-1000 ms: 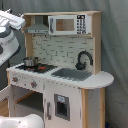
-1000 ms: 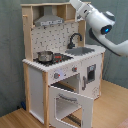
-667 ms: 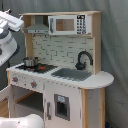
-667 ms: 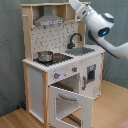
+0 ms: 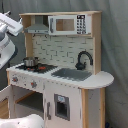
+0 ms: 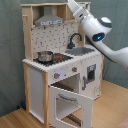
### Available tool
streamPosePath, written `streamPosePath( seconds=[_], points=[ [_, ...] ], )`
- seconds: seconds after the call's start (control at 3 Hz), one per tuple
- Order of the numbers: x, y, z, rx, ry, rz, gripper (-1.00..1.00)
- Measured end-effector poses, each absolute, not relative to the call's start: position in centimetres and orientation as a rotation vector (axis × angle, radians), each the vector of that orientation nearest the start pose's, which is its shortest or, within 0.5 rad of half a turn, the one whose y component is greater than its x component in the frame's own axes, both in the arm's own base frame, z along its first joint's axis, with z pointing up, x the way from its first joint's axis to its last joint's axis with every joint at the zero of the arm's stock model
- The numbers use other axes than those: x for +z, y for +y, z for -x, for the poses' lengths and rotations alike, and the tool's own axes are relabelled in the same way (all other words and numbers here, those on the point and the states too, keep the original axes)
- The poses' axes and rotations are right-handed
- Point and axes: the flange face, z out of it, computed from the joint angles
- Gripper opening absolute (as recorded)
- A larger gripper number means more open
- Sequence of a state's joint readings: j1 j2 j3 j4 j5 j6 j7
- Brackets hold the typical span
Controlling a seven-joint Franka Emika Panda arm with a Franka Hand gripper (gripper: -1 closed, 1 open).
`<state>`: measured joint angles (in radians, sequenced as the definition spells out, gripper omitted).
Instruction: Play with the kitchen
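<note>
One kitchen [image 5: 60,75] stood on a wood floor [image 6: 15,117] w/ a grey backdrop behind. Counted L to R in the first exterior view: one range hood [image 5: 37,27], one metal pot [image 5: 30,62] on the hob, one microwave cabinet [image 5: 67,24], one black faucet [image 5: 82,58] over one grey sink [image 5: 72,74]. The second exterior view showed the oven door [image 6: 70,102] hanging open and the white arm [image 6: 92,27] reaching to the kitchen's top. Tool's fingers apart.
</note>
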<state>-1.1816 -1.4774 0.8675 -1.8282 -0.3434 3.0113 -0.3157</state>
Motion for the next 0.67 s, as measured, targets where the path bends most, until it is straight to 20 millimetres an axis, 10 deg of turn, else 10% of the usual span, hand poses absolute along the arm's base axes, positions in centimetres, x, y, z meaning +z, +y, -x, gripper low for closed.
streamPosePath(
  seconds=[0.67],
  points=[
    [71.3,46.6,-34.9,1.112,0.58,-0.795,1.0]
  ],
)
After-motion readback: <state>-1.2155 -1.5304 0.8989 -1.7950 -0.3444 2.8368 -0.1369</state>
